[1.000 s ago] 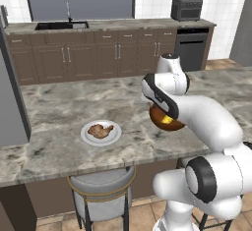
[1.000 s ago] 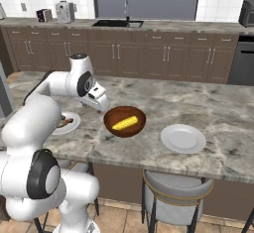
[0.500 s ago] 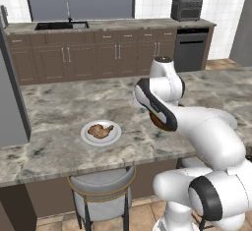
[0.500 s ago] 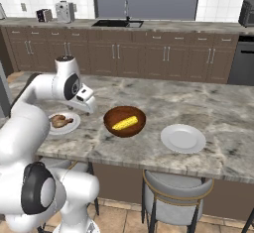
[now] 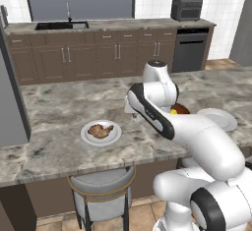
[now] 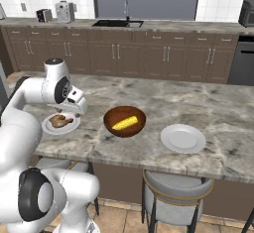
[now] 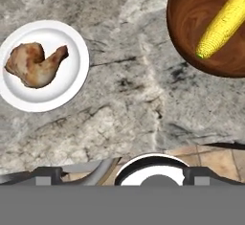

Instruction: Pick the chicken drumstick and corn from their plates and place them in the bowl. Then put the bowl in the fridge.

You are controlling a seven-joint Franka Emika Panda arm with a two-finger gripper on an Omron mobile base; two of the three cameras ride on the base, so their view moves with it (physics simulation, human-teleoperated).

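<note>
1. Your gripper point(image 6: 79, 109) hangs empty, jaws wide, above the counter point(image 7: 124, 99).
2. Left of it in the hand view, the drumstick point(image 7: 34, 64) lies on its plate point(image 7: 72, 83): lumpy, probably greasy; grab the thick end.
3. Right of it, the corn point(image 7: 221, 22) lies inside the bowl point(image 7: 184, 32).

The drumstick point(image 7: 34, 65) is lying on a white plate point(image 7: 72, 83) at the left of the hand view, its thick end pointing left and its narrow end reaching toward the plate's upper right. The plate is sitting flat on the grey marbled counter point(image 7: 129, 99), near the counter's edge. At the upper right the bowl point(image 7: 191, 28) is resting on the same counter, well apart from the plate, cut off by the top and right of the view. The corn point(image 7: 222, 23) is lying tilted inside the bowl, its lower tip near the bowl's lower left side. Past the counter's edge, a stool point(image 7: 150, 169) with a grey round seat is standing on tan floor tiles point(image 7: 215, 159).
</note>
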